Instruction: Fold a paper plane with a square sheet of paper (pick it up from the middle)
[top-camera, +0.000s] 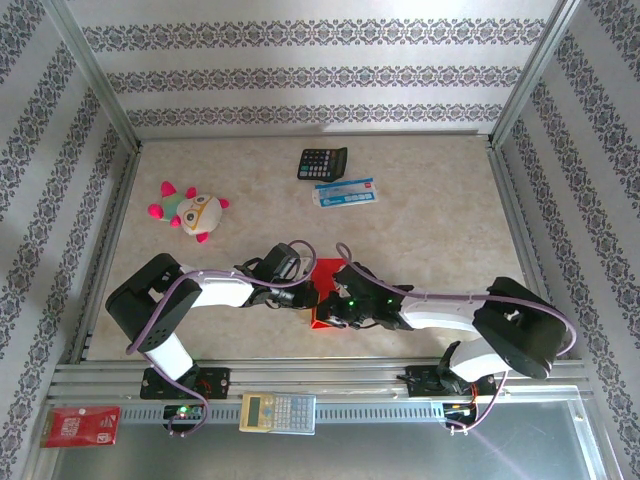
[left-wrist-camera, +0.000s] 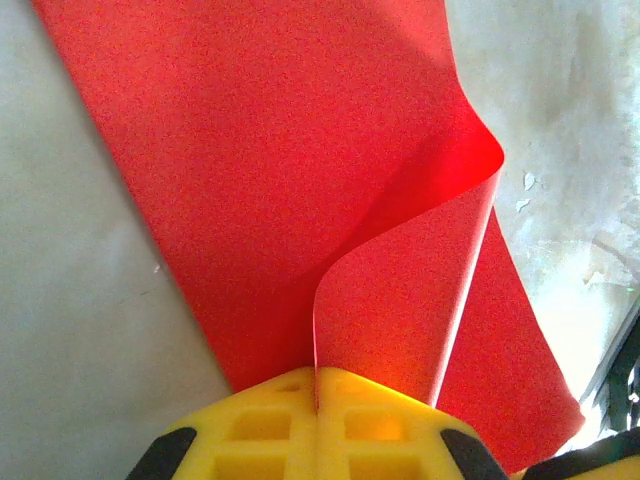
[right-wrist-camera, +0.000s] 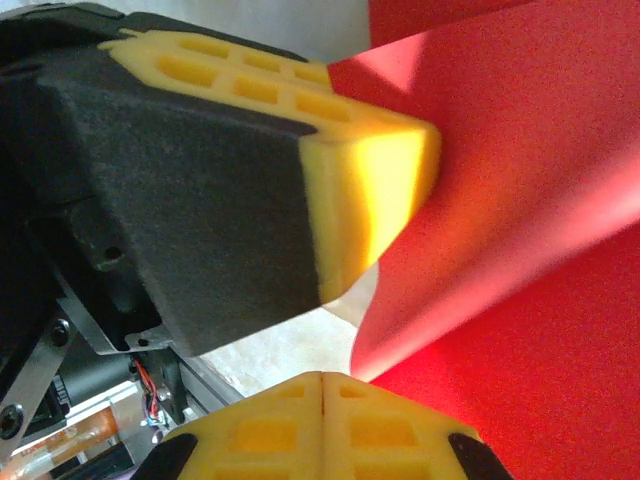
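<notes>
Pinching a raised flap: the square sheet of paper (left-wrist-camera: 260, 180) lies on the table (top-camera: 430, 220), at the middle of its near edge, between the two wrists. Most of it is flat. One side curls up off the surface in a smooth arc, with no crease yet.

Left gripper (left-wrist-camera: 317, 385): yellow pads pressed together, and the foot of the curl runs into the seam between them, so it is clamped on the sheet.

Right gripper (right-wrist-camera: 322, 395): pads together, no gap. The low point of the lifted paper meets their tip, but I cannot tell whether a layer is caught. One of the left fingers (right-wrist-camera: 370, 190) sits just above, against the paper.

Judgement: this is the first fold, with the flap to be carried across. To do it well, move the held edge over in a low arc and line up the edges before any pressing. Then set the crease from the middle outward. Nothing pins the flat part, so a sideways tug could slide it. The wrists are crowded, so opposing pulls could tear the paper.

The black calculator (top-camera: 322, 162), the blue-and-white packet (top-camera: 345, 192) and the plush toy (top-camera: 192, 211) are well apart from the work.
</notes>
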